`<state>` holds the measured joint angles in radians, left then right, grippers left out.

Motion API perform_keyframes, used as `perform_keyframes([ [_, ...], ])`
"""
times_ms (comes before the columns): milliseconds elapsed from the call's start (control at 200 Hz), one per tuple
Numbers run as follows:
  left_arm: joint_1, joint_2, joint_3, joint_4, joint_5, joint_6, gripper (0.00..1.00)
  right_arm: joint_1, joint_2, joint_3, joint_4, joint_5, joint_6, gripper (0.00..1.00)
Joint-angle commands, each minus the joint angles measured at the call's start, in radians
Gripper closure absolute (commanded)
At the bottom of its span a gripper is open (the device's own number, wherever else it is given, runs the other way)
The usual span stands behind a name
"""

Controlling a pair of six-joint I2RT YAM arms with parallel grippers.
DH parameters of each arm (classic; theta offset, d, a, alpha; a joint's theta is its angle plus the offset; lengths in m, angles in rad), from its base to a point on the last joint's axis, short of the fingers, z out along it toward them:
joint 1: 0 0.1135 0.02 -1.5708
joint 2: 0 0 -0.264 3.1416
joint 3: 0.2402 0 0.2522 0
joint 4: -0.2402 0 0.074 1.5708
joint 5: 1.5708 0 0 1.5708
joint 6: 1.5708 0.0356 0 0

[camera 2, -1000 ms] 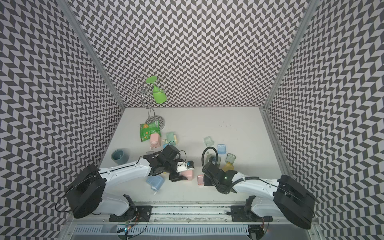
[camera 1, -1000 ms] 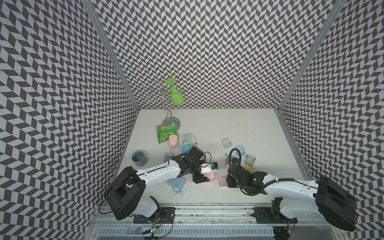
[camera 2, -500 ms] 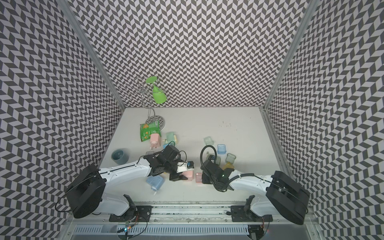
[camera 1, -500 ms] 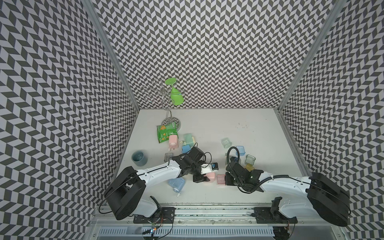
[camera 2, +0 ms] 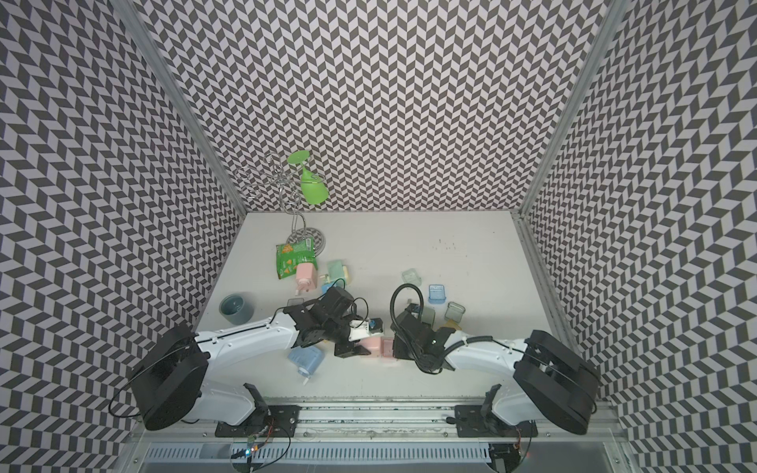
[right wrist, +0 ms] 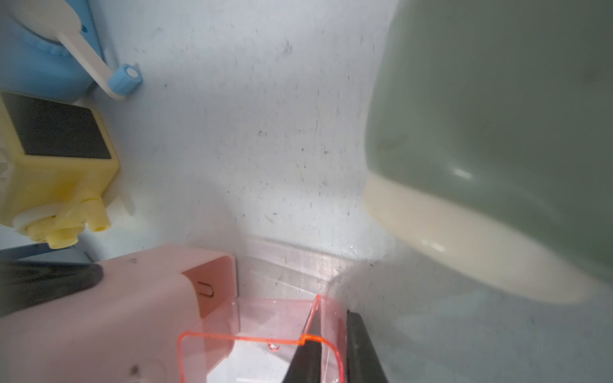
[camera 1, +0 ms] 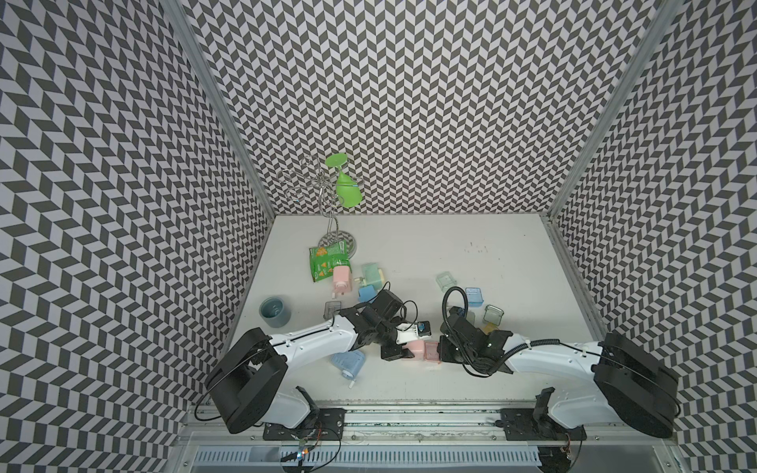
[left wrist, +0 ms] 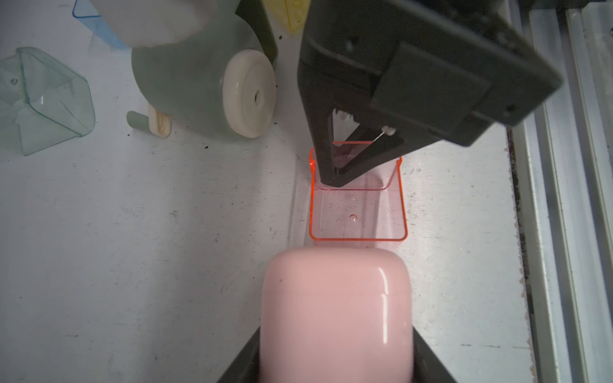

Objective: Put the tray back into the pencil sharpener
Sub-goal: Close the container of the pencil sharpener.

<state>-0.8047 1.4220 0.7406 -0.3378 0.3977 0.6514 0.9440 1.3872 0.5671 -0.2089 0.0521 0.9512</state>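
Now the left gripper (camera 1: 413,345) sits low, pink sharpener (camera 1: 418,350) between its fingers. Just past those fingertips lies the pink tray (camera 1: 432,352), right against the sharpener, the right gripper (camera 1: 443,353) meeting its other end.

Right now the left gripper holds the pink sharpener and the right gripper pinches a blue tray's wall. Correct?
The colour is wrong: the tray is clear pink, not blue, as the left wrist view shows. The left gripper holds the pink sharpener and the right gripper pinches the tray's wall.

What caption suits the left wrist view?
Left gripper holds the pink sharpener while right gripper pinches a wall of the clear pink tray.
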Motion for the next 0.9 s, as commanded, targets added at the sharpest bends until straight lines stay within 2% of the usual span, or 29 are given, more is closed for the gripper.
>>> perform_keyframes([
  [0,-0.005,0.001,-0.005,0.028,0.022,-0.009,0.50,-0.004,-0.018,0.025,-0.005,0.025,0.011,0.82],
  [335,-0.004,-0.007,-0.007,0.022,0.005,-0.013,0.50,-0.009,-0.053,0.006,-0.042,0.052,-0.031,0.78],
  [891,-0.005,-0.006,-0.006,0.024,0.021,-0.013,0.52,-0.010,-0.034,-0.025,0.091,-0.051,-0.005,0.80],
])
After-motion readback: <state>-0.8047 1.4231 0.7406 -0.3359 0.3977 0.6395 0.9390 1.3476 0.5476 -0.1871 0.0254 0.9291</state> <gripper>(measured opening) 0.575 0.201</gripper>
